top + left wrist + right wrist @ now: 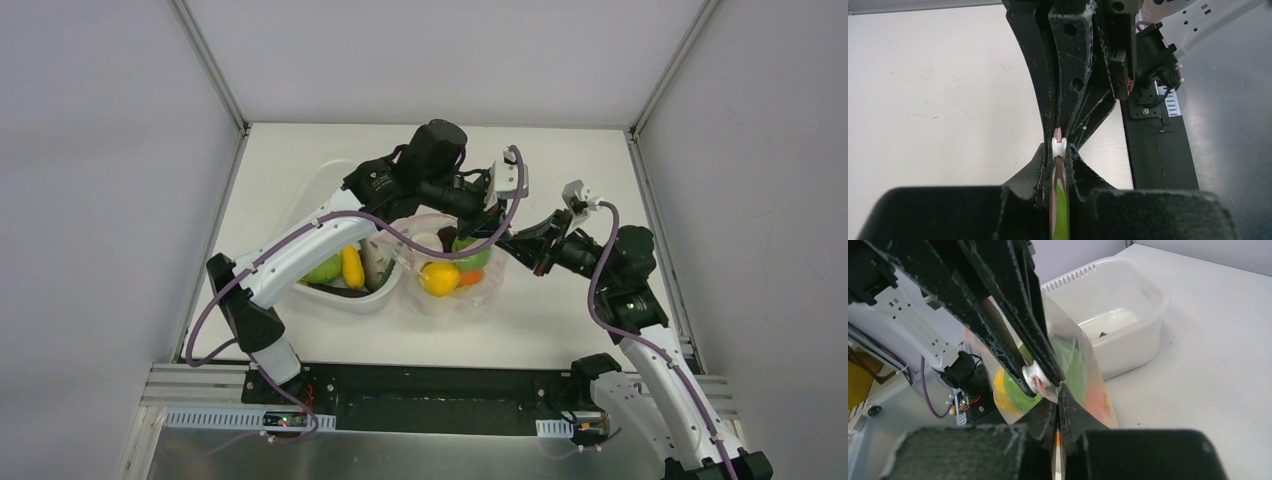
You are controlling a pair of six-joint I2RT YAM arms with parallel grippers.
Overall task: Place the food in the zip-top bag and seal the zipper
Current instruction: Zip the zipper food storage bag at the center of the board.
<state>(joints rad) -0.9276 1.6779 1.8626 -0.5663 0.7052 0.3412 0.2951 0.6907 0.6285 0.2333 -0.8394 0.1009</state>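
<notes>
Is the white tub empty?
No, the top view shows a green toy food and a yellow toy food lying inside the white tub.

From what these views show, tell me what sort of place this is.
Probably a robot lab test cell: a white table boxed in by blank grey panels, left arm and right arm bolted at its edge, toy food in a zip-top bag.

Right pincer tight on zip-top bag, white tub behind
</notes>
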